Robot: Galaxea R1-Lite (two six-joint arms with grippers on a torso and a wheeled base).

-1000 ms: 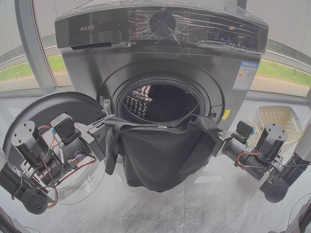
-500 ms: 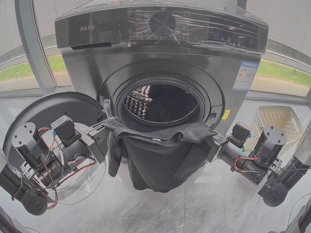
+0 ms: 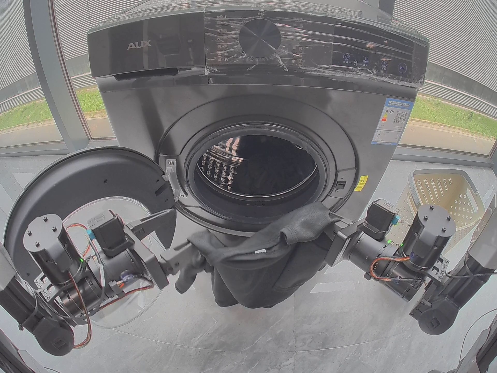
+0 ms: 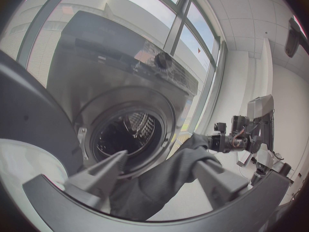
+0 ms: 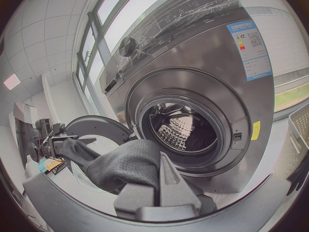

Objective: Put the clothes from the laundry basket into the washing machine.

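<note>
A dark grey garment sags in front of the washing machine, below its open drum mouth. My right gripper is shut on the garment's right end, the cloth bunched over its fingers. My left gripper is lower, at the garment's left end, and open. Its fingers stand wide apart with the cloth lying loose between them. More dark clothing lies inside the drum.
The machine's round door is swung open to the left, right behind my left arm. A beige perforated laundry basket stands on the floor to the machine's right. Grey tiled floor lies open in front.
The left gripper has dropped and opened. The garment, earlier stretched across the drum's lower rim, has sagged below it on the left. The right gripper has moved slightly lower, still holding.
</note>
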